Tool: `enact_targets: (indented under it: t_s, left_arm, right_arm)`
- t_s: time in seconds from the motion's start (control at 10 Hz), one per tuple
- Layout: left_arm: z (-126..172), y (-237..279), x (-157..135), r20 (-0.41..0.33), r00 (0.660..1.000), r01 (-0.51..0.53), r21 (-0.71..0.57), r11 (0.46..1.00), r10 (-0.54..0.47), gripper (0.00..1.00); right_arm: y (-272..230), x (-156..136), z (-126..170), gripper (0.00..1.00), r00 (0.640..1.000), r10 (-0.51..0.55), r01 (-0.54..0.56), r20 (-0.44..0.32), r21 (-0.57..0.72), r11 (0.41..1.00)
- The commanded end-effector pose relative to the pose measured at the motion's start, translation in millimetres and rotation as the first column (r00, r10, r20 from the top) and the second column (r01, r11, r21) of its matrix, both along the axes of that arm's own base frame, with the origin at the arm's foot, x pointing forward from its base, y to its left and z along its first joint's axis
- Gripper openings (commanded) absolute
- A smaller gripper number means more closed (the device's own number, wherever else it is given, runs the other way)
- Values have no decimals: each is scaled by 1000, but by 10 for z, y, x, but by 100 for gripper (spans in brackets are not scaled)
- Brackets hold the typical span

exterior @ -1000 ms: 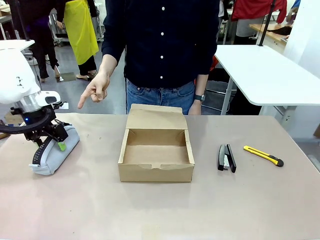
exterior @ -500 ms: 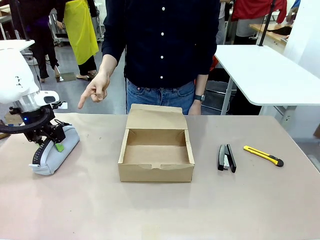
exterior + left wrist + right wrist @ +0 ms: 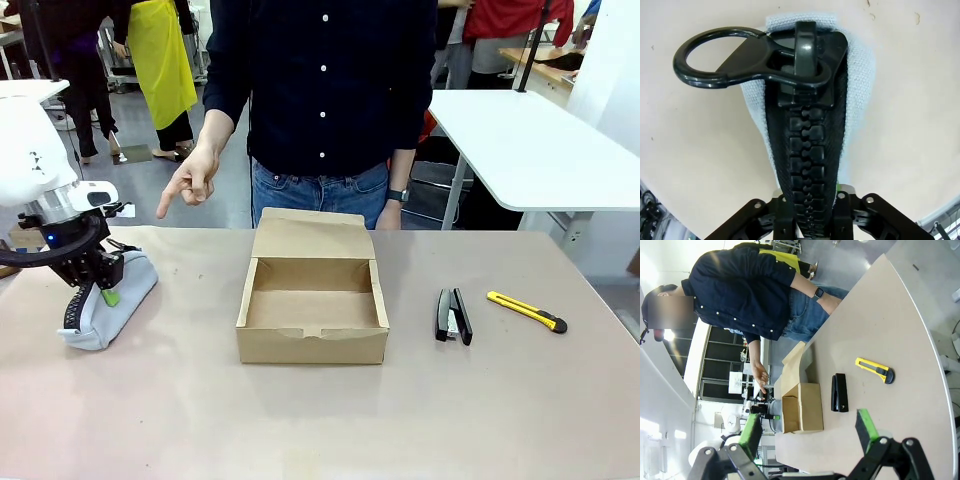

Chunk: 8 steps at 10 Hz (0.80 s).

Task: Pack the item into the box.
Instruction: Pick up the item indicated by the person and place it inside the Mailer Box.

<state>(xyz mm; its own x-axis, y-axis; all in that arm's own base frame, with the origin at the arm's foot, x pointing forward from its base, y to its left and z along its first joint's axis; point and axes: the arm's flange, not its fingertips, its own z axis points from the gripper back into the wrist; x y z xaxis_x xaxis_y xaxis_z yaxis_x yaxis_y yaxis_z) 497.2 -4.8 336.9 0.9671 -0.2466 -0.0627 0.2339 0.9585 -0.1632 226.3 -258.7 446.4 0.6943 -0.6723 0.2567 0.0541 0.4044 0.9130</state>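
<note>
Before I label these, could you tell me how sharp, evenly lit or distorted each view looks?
Front view: sharp, evenly lit, faint shadow by the box. Left wrist view: pouch zipper crisp, gloss on its ring pull. Right wrist view: rolled sideways, table edge bowed, glare at left.

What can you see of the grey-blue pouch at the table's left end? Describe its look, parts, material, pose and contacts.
The pouch is soft, light grey-blue fabric, oblong, with a chunky black zipper closed along its top. The zipper ends in a slider with a large black ring pull. The pouch lies on the table at the robot's left, well apart from the box. The left pincer straddles it from above, jaws shut against both sides of the zipper.
</note>
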Motion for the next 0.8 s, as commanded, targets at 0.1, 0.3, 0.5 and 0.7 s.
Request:
enact_targets:
  t_s: [0.1, 0.3, 0.5, 0.7]
  left_arm:
    - [-10, -1, -54, -6, 1000, 27, 6, 1000, -27, 0]
    - [4, -6, -49, -5, 999, 36, 13, 999, -36, 0]
    - [138, 1, -82, -9, 998, 56, 42, 998, -56, 0]
    - [774, 77, -291, -13, 984, 180, 28, 983, -179, 0]
  right_arm:
    - [-11, 22, 3, 100, 999, 2, -2, 37, -3, 1000]
    - [-11, 22, 3, 100, 999, 2, -2, 37, -3, 1000]
    - [-11, 22, 3, 100, 999, 2, -2, 37, -3, 1000]
    - [-11, 22, 3, 100, 999, 2, -2, 37, -3, 1000]
